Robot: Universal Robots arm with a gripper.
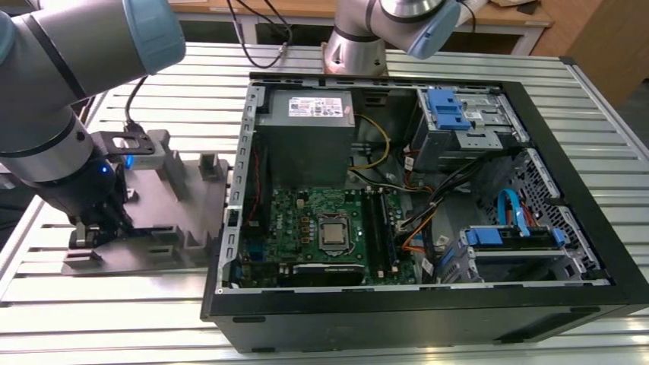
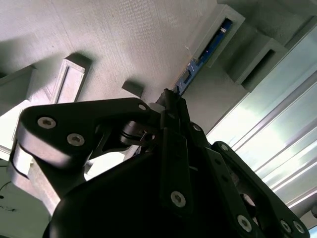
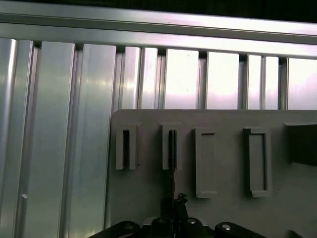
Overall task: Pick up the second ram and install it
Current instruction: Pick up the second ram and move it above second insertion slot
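The second ram [image 2: 200, 57] is a thin blue-edged stick seen edge-on, standing in an upright post slot of the grey fixture plate [image 2: 124, 39]. In the first wrist view the ram [image 3: 171, 148] is a narrow dark line rising from one post. My gripper [image 2: 168, 101] sits with its black fingers drawn together on the near end of the stick; the gripper [image 3: 174, 202] looks the same in the first wrist view. In the exterior view my gripper [image 1: 90, 232] is low over the fixture plate [image 1: 167, 228], at that view's left of the computer case.
The open computer case [image 1: 568, 251] lies at the exterior view's right, with its green motherboard [image 1: 304, 217], silver processor [image 1: 333, 232] and dark memory slots [image 1: 381, 224]. Cables and blue drive brackets crowd the case's far side. Ribbed aluminium table [image 3: 59, 148] surrounds the fixture. A second arm's base [image 1: 355, 46] stands behind.
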